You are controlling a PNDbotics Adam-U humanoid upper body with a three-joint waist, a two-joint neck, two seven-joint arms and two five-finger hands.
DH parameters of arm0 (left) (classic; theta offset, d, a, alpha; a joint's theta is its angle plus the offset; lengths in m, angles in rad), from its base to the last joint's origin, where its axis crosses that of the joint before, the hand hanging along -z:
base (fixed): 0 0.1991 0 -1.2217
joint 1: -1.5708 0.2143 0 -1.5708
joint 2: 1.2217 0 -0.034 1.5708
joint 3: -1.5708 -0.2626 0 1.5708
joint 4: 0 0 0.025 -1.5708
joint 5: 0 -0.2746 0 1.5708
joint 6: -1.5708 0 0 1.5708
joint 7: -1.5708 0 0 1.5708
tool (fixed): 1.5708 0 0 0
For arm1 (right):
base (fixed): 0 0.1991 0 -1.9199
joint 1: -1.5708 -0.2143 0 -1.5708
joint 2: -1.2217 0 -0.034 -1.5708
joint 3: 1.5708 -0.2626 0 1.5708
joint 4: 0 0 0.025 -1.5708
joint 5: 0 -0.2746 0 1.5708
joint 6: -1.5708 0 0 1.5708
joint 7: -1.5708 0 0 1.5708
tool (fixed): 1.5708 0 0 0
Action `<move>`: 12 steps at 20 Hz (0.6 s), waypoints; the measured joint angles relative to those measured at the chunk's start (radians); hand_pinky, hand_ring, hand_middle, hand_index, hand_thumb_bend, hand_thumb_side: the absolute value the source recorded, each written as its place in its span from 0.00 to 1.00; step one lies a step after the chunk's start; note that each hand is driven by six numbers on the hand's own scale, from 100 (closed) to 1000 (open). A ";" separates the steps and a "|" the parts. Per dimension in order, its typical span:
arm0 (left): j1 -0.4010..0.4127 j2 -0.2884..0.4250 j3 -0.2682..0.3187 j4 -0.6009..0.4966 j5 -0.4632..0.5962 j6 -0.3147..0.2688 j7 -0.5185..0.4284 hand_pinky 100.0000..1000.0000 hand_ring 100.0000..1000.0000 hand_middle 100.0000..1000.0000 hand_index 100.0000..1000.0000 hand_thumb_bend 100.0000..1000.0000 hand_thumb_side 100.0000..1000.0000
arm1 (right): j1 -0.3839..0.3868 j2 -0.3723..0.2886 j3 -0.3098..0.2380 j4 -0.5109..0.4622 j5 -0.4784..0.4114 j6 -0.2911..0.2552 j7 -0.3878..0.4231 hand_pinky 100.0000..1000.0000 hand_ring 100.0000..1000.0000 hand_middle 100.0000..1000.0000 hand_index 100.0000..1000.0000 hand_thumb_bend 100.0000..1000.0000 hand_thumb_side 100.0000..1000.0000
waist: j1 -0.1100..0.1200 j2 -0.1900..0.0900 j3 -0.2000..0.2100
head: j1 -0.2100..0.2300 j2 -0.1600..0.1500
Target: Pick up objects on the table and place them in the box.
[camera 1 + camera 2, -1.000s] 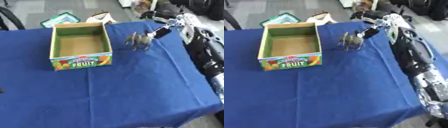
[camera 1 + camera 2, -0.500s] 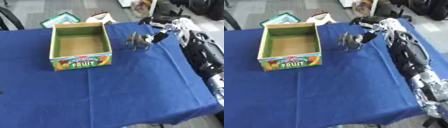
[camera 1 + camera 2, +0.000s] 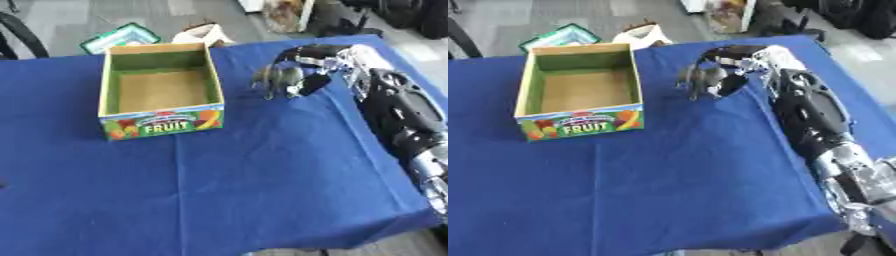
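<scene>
Left eye view shows our right hand (image 3: pixel 308 67) at two o'clock, fingers curled round a small grey four-legged figure (image 3: pixel 278 80); open fruit-printed box (image 3: pixel 158 120) at ten

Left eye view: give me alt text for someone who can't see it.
The robot's black-and-silver right hand curls around a small grey animal figure on the blue tablecloth. To its left sits an open, empty cardboard fruit box.

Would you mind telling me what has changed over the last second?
The right hand has lowered towards the small grey figure and now arches over it, fingers curling around it. The figure still stands on the blue tablecloth; the fruit box stays empty and unmoved.
</scene>
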 measured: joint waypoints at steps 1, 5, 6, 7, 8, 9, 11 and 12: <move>0.000 0.000 0.000 0.000 0.000 0.000 0.000 0.56 0.49 0.51 0.68 0.00 0.79 | 0.000 0.001 0.000 0.003 0.006 0.002 -0.002 1.00 1.00 0.97 1.00 0.05 0.50 | 0.000 0.001 0.001 | 0.000 0.000; -0.001 0.000 0.000 0.000 0.000 -0.001 -0.002 0.56 0.49 0.51 0.68 0.00 0.79 | 0.000 0.001 0.000 0.018 0.026 0.009 -0.015 1.00 1.00 0.96 0.99 0.07 0.48 | 0.001 0.006 0.003 | -0.004 -0.001; -0.003 0.000 0.000 0.000 0.000 -0.001 -0.002 0.56 0.49 0.51 0.68 0.00 0.79 | 0.000 0.001 0.000 0.020 0.030 0.010 -0.020 1.00 1.00 0.96 0.99 0.07 0.48 | 0.001 0.006 0.004 | -0.005 -0.002; -0.004 0.000 0.000 0.000 0.000 -0.001 -0.002 0.56 0.49 0.51 0.68 0.00 0.79 | 0.000 0.001 0.000 0.024 0.037 0.010 -0.024 1.00 1.00 0.96 0.99 0.07 0.48 | 0.001 0.006 0.004 | -0.005 -0.003; -0.005 0.000 0.000 0.000 0.000 -0.001 -0.002 0.56 0.49 0.51 0.68 0.00 0.79 | 0.000 0.001 0.000 0.025 0.043 0.011 -0.029 1.00 1.00 0.96 0.99 0.07 0.48 | 0.001 0.006 0.004 | -0.005 -0.003; -0.005 0.000 0.000 0.000 0.000 -0.002 -0.002 0.56 0.49 0.51 0.68 0.00 0.79 | -0.001 0.001 0.000 0.028 0.048 0.010 -0.033 1.00 1.00 0.96 0.99 0.07 0.48 | 0.001 0.006 0.004 | -0.005 -0.004; -0.006 0.000 0.000 0.000 0.000 -0.002 -0.002 0.56 0.49 0.51 0.68 0.00 0.79 | -0.001 0.003 -0.001 0.031 0.056 0.010 -0.040 1.00 0.94 0.91 0.96 0.14 0.42 | 0.001 0.006 0.004 | -0.005 -0.004; -0.007 0.000 -0.001 0.000 0.000 -0.002 -0.002 0.56 0.49 0.51 0.68 0.00 0.79 | -0.001 0.003 -0.001 0.033 0.060 0.011 -0.043 1.00 0.94 0.90 0.96 0.15 0.41 | 0.001 0.007 0.007 | -0.006 -0.005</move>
